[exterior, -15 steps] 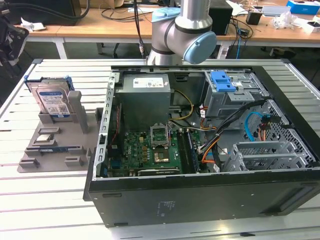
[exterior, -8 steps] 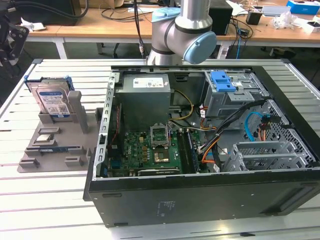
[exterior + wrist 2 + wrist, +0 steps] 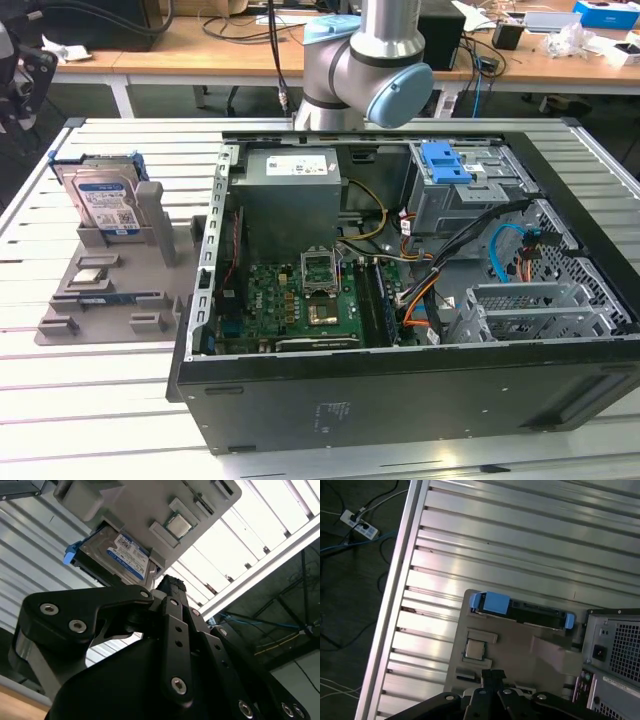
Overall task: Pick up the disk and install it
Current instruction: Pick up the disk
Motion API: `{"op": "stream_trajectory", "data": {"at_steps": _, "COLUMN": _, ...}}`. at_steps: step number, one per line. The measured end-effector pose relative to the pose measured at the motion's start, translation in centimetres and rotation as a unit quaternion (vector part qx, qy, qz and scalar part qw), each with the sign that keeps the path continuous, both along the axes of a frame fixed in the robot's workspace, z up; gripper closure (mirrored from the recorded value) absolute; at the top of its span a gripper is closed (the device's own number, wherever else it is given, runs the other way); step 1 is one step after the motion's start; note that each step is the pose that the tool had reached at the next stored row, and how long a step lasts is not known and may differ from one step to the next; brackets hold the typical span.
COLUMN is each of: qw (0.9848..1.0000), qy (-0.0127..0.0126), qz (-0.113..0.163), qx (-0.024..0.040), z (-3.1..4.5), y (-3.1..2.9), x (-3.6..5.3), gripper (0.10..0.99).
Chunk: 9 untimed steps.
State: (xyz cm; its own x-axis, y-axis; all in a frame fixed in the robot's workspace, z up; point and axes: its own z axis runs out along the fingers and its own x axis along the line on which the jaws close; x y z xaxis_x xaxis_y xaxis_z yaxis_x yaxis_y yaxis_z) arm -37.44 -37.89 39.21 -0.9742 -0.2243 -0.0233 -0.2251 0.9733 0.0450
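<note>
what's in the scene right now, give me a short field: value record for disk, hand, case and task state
disk: stands on edge in a grey holder, at the exterior view's left of the case
hand: apart from the disk and aimed toward the holder in both wrist views
case: black computer case lying open on the slatted metal table
inside case: grey power supply, blue bracket at the drive cage
task state: disk not yet picked up or installed
</note>
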Motion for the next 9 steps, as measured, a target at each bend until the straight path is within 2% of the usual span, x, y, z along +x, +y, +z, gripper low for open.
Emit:
{"op": "stream_trajectory", "data": {"at_steps": 3, "qw": 0.9998, "qy": 0.0, "qz": 0.022, "qx": 0.0, "z": 0.0, "y": 0.0, "x": 0.0, "gripper": 0.98}}
{"op": "stream_trajectory", "data": {"at_steps": 9, "qw": 0.9989, "qy": 0.0, "qz": 0.048, "qx": 0.0, "z": 0.0, "y": 0.0, "x": 0.0, "gripper": 0.98}}
